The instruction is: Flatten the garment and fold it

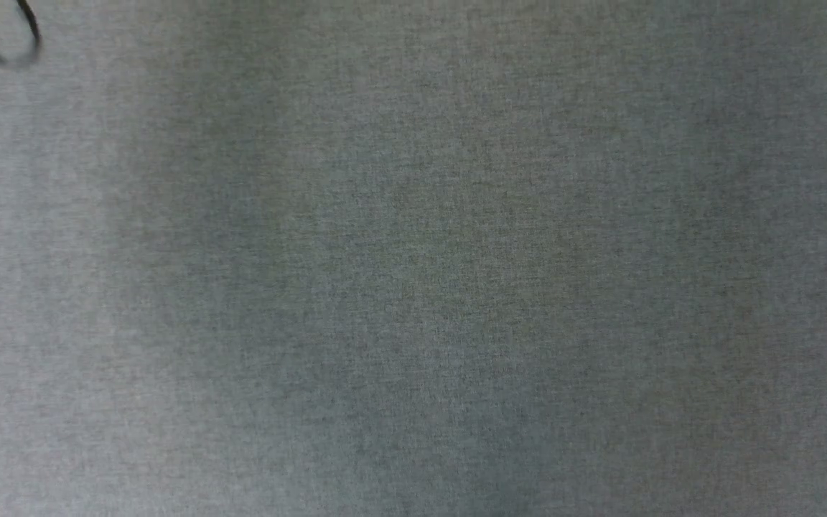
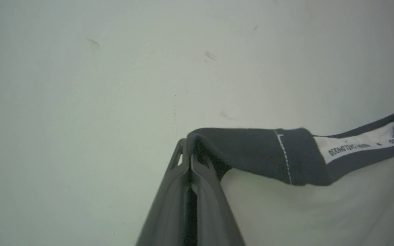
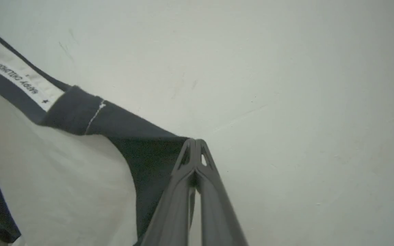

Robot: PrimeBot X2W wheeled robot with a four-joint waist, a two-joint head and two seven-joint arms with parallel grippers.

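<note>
Dark fingers (image 2: pixel 169 205) of my left tool (image 2: pixel 187 150) are pressed together on a black edge of the garment (image 2: pixel 251 153). Its neckline, with one printed white tape (image 2: pixel 354 145), runs off to that view's right, white cloth below it. Pale scuffed surface (image 2: pixel 80 102) spreads wide above and left of the tips. My right tool (image 3: pixel 194 145) is likewise clamped on black cloth, the garment stretching away to its left, open pale ground to its right. Two tools, one garment. From the head: grey woven surface (image 1: pixel 413 258), one black cable loop (image 1: pixel 19 43) in the upper left corner
</note>
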